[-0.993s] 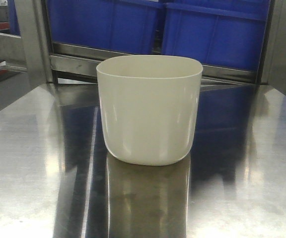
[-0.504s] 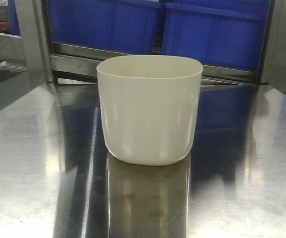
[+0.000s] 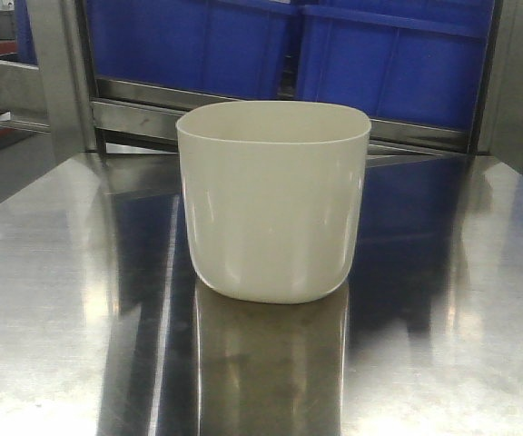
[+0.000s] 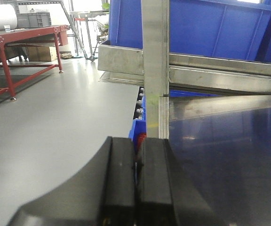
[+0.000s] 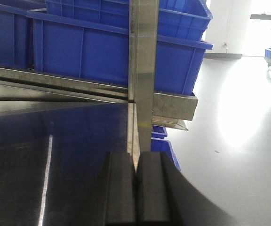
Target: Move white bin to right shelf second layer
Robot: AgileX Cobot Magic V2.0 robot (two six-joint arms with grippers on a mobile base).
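Standing upright on the flat shiny steel tabletop [image 3: 44,300], the glossy cream-white rounded-square plastic bin [image 3: 273,200] sits mid-width near the far edge, before large blue rectangular crates [image 3: 389,64]. The left gripper [image 4: 136,160], at the tabletop's left edge, and the right gripper [image 5: 136,174], at its right edge, are pressed together, empty.

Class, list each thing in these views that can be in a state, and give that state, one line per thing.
white bin: upright, open-topped, standing on the steel tabletop, not gripped.
left claw: shut, holding nothing.
right claw: shut, holding nothing.
blue crates: resting on the rack level behind the bin; contents hidden.
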